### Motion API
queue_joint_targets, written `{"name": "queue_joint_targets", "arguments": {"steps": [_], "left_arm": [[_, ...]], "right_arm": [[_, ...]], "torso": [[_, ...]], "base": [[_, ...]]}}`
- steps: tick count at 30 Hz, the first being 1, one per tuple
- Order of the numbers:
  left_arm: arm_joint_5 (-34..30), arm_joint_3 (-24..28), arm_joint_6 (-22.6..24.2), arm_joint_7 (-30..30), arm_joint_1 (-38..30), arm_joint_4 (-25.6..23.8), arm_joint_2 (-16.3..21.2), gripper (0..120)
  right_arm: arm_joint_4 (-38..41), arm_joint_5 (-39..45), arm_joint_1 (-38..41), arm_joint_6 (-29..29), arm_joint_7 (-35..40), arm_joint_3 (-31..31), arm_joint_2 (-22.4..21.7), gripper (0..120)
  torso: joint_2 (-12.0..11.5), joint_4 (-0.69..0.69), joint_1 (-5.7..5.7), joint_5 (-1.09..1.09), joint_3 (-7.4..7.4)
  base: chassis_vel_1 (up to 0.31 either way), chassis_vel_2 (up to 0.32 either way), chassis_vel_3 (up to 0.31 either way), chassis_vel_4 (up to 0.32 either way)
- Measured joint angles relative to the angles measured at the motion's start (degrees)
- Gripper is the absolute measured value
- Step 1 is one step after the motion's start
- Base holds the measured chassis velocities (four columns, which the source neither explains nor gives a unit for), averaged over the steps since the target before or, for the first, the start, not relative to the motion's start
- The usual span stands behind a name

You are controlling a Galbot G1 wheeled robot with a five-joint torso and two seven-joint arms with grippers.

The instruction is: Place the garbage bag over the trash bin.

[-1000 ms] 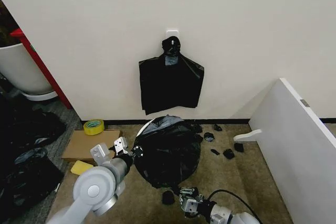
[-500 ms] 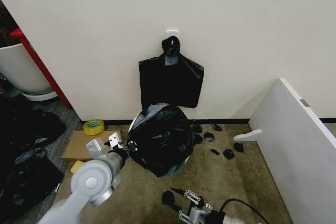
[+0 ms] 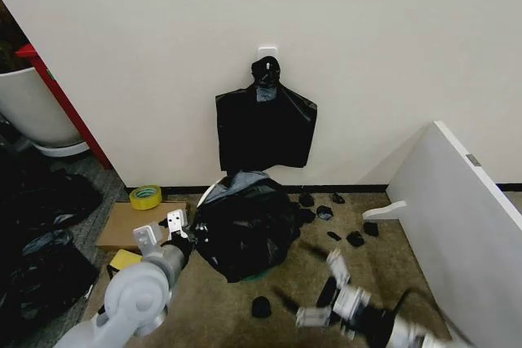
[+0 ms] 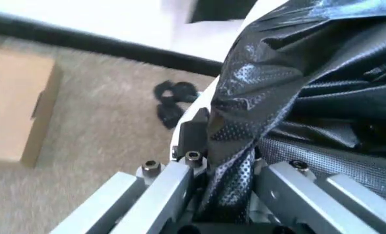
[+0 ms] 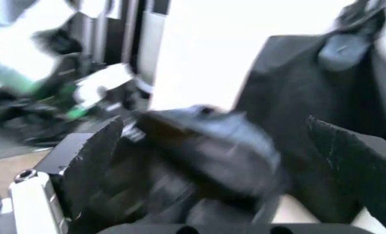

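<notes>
Plastic of the garbage bag (image 4: 297,83) sits pinched in the left pincer (image 4: 222,178), while the right pincer (image 5: 212,161) gapes apart, empty.

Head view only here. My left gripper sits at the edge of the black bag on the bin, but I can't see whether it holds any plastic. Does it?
Observer: Yes. In the left wrist view the left gripper is shut on a fold of the garbage bag, with the plastic bunched between its fingers.
Operator: And the right gripper? It's a smear for me.
Observer: In the right wrist view the right gripper is open, its fingers wide apart with nothing clamped between them.
Operator: What is it facing?
Observer: It faces the garbage bag's mound, though that view is blurred. The flat bag bundle hangs on the wall behind it.
</notes>
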Motion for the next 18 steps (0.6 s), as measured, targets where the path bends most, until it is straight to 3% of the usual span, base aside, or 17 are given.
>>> {"name": "queue_joint_targets", "arguments": {"steps": [7, 18], "left_arm": [[7.2, 1.2, 0.5, 7.1, 2.6, -2.8, 0.7, 0], [13.4, 3.2, 0.7, 12.2, 3.9, -4.5, 2.5, 0]], "right_arm": [[2.1, 8.7, 12.4, -15.1, 4.5, -5.3, -3.8, 100], [-0.3, 10.4, 16.6, -19.5, 2.1, -7.3, -6.9, 98]], "torso": [[0.0, 0.0, 0.0, 0.0, 0.0], [0.0, 0.01, 0.0, -0.01, 0.0]], "base": [[0.0, 0.0, 0.0, 0.0], [0.0, 0.0, 0.0, 0.0]]}}
